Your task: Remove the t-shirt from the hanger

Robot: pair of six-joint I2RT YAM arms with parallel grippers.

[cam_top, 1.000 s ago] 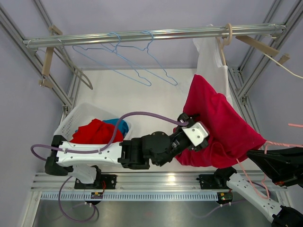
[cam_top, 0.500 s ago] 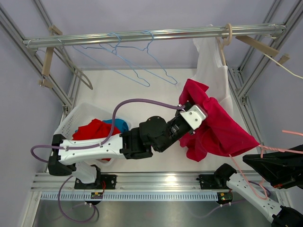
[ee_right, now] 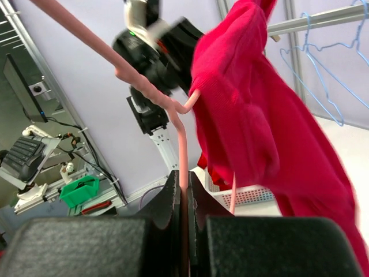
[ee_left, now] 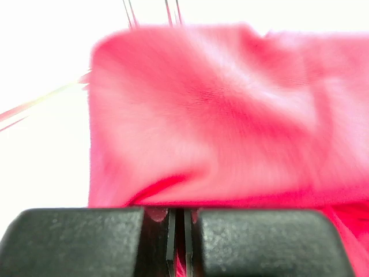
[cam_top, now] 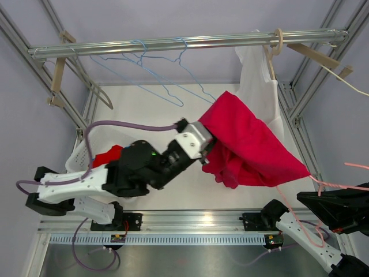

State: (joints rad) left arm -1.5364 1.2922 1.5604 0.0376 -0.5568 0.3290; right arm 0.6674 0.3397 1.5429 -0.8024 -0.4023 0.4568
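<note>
The red t-shirt [cam_top: 253, 144] hangs stretched between the two arms above the table. My left gripper [cam_top: 207, 153] is shut on its left edge; in the left wrist view red cloth [ee_left: 219, 115] fills much of the frame and a fold sits pinched between the closed jaws of the left gripper [ee_left: 179, 231]. At the lower right my right gripper [cam_top: 305, 199] is shut on the pink wire hanger [cam_top: 357, 166]. In the right wrist view the hanger [ee_right: 182, 144] runs up out of the right gripper [ee_right: 183, 193], and the t-shirt [ee_right: 259, 127] drapes from its bend.
A white basket [cam_top: 86, 151] holding red and blue clothes stands at the left, partly under my left arm. Blue wire hangers [cam_top: 155, 75] hang from the metal rail [cam_top: 173, 43]. A white garment [cam_top: 256, 75] hangs from the rail's right end, behind the t-shirt.
My left gripper has shut on the t-shirt and drawn back to the left and upward, pulling the cloth that way. The right gripper has kept its hold on the hanger, almost still.
</note>
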